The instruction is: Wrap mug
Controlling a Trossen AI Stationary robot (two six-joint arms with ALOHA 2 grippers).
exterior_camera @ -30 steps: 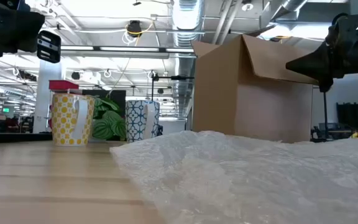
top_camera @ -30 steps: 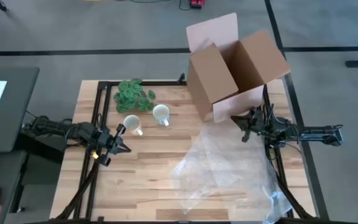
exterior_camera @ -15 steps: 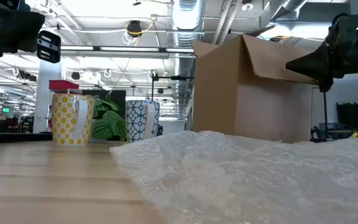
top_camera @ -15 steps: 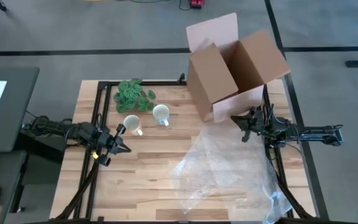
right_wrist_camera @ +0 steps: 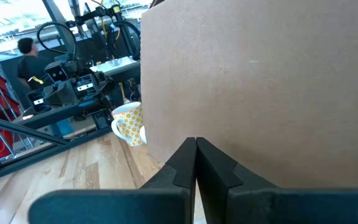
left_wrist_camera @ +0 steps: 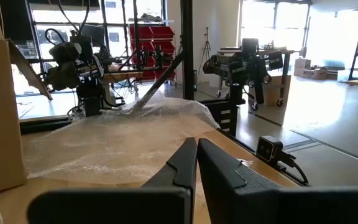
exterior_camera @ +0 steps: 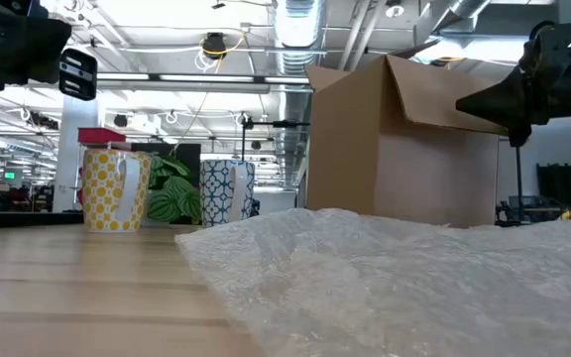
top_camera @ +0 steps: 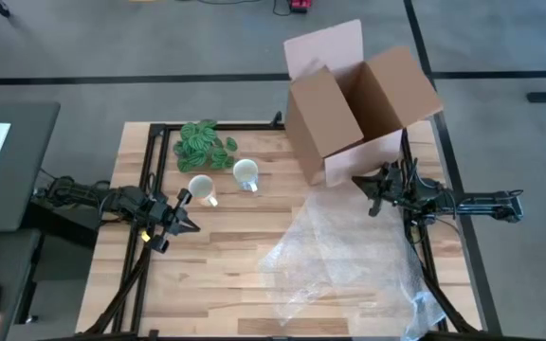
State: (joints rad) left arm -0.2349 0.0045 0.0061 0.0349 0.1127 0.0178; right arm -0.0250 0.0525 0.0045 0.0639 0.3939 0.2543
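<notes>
Two ceramic mugs stand upright left of centre on the pale wood-plank worktop (top_camera: 216, 284). The yellow-dotted mug (top_camera: 201, 188) is a plain cylinder with a white loop handle; the blue-patterned mug (top_camera: 245, 172) stands just beside it to the right. Above them in the frame lies a clump of green leafy foliage (top_camera: 203, 145). A crinkled, translucent sheet of bubble wrap (top_camera: 349, 260) spreads over the lower right of the worktop. The open brown cardboard box (top_camera: 358, 104), flaps raised, fills the upper right. The left end effector (top_camera: 180, 212) hovers just below the yellow-dotted mug, fingers pressed together. The right end effector (top_camera: 366, 189) hangs at the box's lower edge, fingers likewise together, holding nothing.
</notes>
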